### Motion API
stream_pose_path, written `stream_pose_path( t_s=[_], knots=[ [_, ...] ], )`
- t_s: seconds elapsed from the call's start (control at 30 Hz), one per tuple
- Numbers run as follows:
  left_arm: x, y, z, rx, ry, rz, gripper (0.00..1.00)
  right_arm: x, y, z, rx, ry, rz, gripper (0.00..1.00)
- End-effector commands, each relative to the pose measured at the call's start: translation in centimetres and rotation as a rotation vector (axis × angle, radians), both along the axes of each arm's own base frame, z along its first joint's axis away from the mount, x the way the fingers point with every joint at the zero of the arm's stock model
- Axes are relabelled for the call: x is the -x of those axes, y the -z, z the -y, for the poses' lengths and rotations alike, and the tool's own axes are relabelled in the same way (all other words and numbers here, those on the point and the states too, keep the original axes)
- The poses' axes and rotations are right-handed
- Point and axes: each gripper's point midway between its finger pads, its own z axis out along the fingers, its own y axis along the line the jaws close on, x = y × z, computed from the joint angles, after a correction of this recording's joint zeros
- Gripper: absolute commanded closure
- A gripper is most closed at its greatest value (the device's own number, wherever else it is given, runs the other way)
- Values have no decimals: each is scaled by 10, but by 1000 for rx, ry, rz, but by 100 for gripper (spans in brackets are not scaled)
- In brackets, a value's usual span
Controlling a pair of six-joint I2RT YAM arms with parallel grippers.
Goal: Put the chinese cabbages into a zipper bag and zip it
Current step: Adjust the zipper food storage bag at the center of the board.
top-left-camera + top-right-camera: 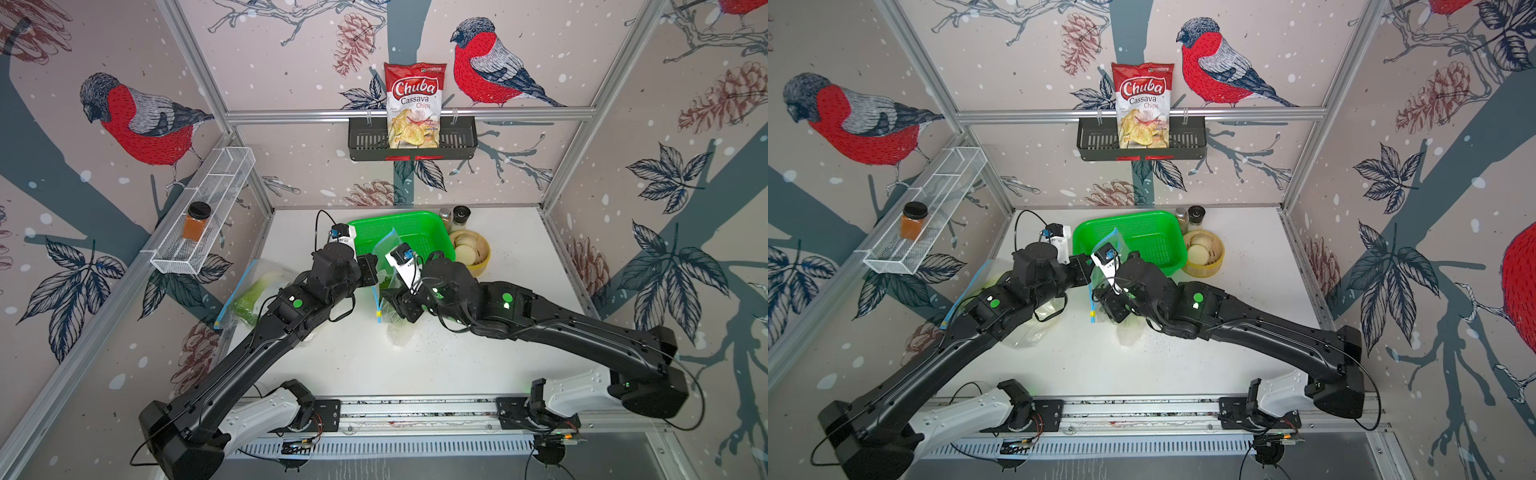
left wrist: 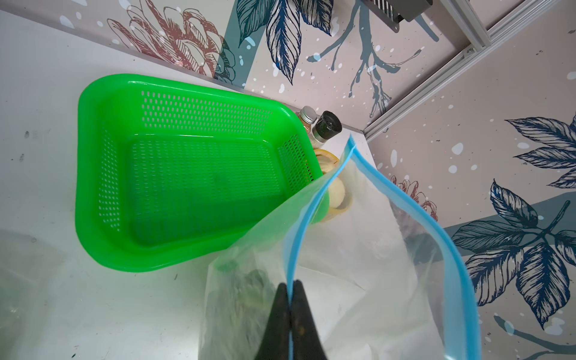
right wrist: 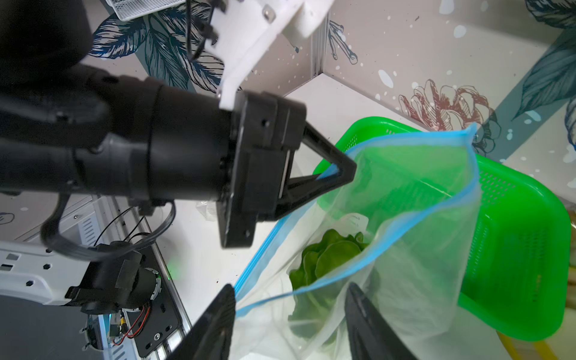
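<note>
— What does your left pincer (image 2: 291, 285) have?
— The blue zip strip of the zipper bag (image 3: 420, 199). It is clamped flat on that strip, with no gap between its fingers, and it holds that side of the mouth up off the table (image 1: 478, 353).
— And the right pincer (image 3: 290, 288)?
— Wide. Its two black fingers stand well apart and pinch nothing. The near edge of the bag's mouth runs across the gap between them.
— Where is the cabbage?
— One chinese cabbage (image 3: 332, 257) lies inside that bag, just beyond my right pincer's fingertips and below my left pincer. Its crinkled green leaves point toward the mouth, which gapes unzipped.
— Any other?
— In a top view, a second zipper bag (image 1: 266, 274) lies on the table under my left arm, well behind my left pincer. There is a second cabbage (image 1: 245, 305) inside it. Whether that bag is zipped I cannot tell.
— What else is near?
— The green mesh basket (image 2: 93, 174) sits just past my left pincer, behind the raised bag. Beyond the basket, on my right pincer's far side, stand a round yellow tub (image 1: 478, 266) and two small jars (image 1: 460, 216)
</note>
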Motion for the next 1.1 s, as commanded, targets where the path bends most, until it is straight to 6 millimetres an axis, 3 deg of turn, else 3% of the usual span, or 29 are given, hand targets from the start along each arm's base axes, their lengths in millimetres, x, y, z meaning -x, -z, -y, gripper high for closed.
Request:
stream_pose_path(
  t_s=[0.0,0.27,0.33,0.53,0.67,0.73,0.87,1.07],
  knots=[
    [-6,-15,5,41,3,45,100,-8,-1,23,1,167,49,36],
    [-6,-13,5,30,3,48,100,35,15,26,-47,144,58,30],
    [-6,-14,5,32,5,52,100,44,28,22,-81,111,39,22],
    [-6,-13,7,36,12,51,100,49,50,2,-104,75,39,22],
    [-6,-14,5,33,4,56,100,42,51,-2,-146,91,55,25],
    [-7,-13,5,33,3,56,100,35,62,-6,-132,107,63,27],
    [-7,-14,5,34,2,60,100,16,69,-7,-118,165,68,33],
    [-6,-15,4,35,1,68,100,2,68,-9,-142,182,85,44]
  ],
)
